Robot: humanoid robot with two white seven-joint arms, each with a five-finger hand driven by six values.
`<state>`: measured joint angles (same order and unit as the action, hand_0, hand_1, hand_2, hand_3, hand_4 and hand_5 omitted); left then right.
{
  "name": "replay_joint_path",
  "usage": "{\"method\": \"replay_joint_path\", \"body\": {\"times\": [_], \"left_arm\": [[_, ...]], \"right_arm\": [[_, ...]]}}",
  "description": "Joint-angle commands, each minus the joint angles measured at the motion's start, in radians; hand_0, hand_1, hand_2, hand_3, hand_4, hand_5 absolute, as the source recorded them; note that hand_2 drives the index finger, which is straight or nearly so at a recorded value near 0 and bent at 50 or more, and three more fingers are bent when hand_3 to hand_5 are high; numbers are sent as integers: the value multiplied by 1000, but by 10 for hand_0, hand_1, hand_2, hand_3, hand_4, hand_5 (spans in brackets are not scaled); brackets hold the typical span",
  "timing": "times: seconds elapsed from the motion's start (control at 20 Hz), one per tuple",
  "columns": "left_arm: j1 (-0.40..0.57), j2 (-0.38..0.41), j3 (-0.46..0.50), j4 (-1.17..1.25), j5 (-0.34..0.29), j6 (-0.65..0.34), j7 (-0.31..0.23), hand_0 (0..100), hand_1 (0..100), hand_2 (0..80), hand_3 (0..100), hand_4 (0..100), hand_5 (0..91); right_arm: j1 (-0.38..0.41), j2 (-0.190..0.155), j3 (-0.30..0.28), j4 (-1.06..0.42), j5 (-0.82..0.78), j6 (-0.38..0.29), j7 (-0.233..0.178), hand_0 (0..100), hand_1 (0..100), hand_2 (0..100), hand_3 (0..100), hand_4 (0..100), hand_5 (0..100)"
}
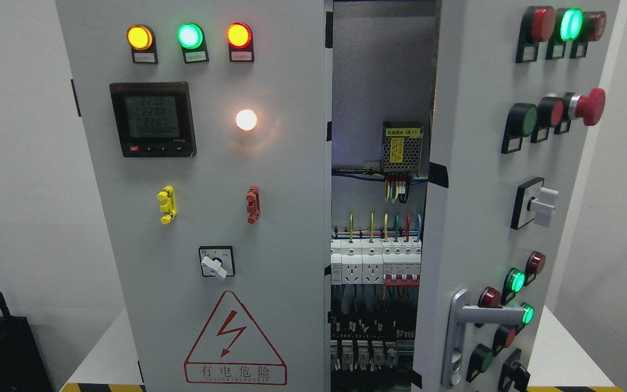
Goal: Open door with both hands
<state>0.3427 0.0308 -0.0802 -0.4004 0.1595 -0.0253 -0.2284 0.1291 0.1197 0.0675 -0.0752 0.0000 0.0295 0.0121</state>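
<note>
Electrical cabinet stands on a white counter [101, 348]. Left door [204, 218] is closed and carries three lit indicator lamps [189, 36], a digital meter [153, 120], a rotary switch [216, 263] and a red warning triangle [235, 340]. Right door [482, 218] is swung partly open, its silver handle [463, 332] low on the panel. The gap between them exposes a power supply [402, 147] above rows of breakers [374, 261] and wiring.

A: Setting is looking like an electrical test lab: grey control cabinet [204, 218] standing on a white bench [569, 348].

B: Agreed. Indicator lamps [189, 36] are glowing, breakers [373, 261] showing inside, hazard tape [101, 387] edging the bench.
</note>
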Motion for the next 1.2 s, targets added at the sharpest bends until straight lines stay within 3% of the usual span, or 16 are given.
{"method": "replay_joint_path", "body": {"times": [0.0, 0.15, 0.35, 0.5, 0.7, 0.95, 1.15], "left_arm": [[275, 253, 14, -819, 144, 12, -17, 0, 0, 0, 0, 30, 0], [404, 366, 121, -1134, 266, 2, -17, 0, 0, 0, 0, 30, 0], [476, 507, 291, -1327, 458, -4, -31, 0, 0, 0, 0, 30, 0], [512, 563, 451, -1396, 587, -4, -77, 0, 0, 0, 0, 30, 0], [541, 610, 643, -1500, 759, -4, -88, 0, 0, 0, 0, 31, 0], [564, 672, 746, -1580, 844, -4, -172, 0, 0, 0, 0, 31, 0], [553, 791, 789, -1586, 925, -4, -235, 0, 0, 0, 0, 31, 0]], "right_arm": [[0, 0, 0, 0, -15, 0, -1, 106, 0, 0, 0, 0, 0], [0, 0, 0, 0, -15, 0, 0, 107, 0, 0, 0, 0, 0], [1, 0, 0, 0, -15, 0, 0, 107, 0, 0, 0, 0, 0], [1, 0, 0, 0, -15, 0, 0, 107, 0, 0, 0, 0, 0], [0, 0, 0, 0, -15, 0, -1, 107, 0, 0, 0, 0, 0], [1, 0, 0, 0, -15, 0, 0, 107, 0, 0, 0, 0, 0], [0, 0, 0, 0, -14, 0, -1, 107, 0, 0, 0, 0, 0]]}}
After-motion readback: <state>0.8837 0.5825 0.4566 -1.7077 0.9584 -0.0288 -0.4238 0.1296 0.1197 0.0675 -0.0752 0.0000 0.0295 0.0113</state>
